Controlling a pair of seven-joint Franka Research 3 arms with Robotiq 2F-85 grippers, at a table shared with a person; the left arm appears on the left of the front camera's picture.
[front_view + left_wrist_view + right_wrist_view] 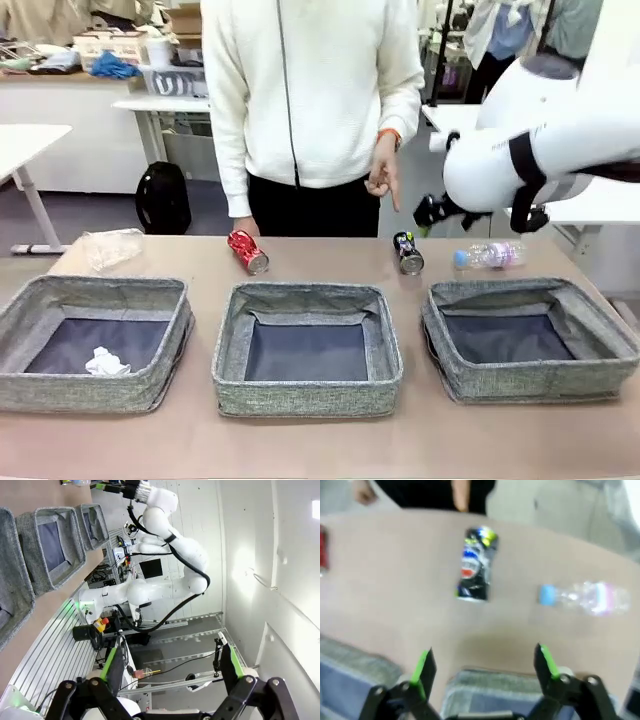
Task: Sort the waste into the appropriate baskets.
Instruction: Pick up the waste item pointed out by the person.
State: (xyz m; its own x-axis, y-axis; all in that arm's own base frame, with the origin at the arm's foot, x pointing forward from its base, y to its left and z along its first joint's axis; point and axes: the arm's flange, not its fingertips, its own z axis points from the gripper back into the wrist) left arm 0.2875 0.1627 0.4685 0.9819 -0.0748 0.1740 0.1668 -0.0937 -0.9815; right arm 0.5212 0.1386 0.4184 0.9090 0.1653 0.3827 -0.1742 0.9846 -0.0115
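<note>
Hovering with jaws spread wide and empty, the right gripper (483, 655) faces the dark printed can (475, 565) and small clear bottle (585, 597) lying on the table (320, 262). Over on the other side, the left gripper (168, 647) is spread too, gripping nothing. Red can (247, 251) lies behind the middle basket (305, 295), crushed clear bottle (112, 247) behind the left basket (100, 290), paper ball (106, 362) inside it.

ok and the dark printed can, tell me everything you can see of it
The dark printed can is a small metal drink can, black with blue, red, white and yellow-green print, and its body looks slightly dented. It lies on its side on the table, one end toward the robot, just beyond the far left corner of the right basket and left of the small clear bottle. Only the table touches it.
</note>
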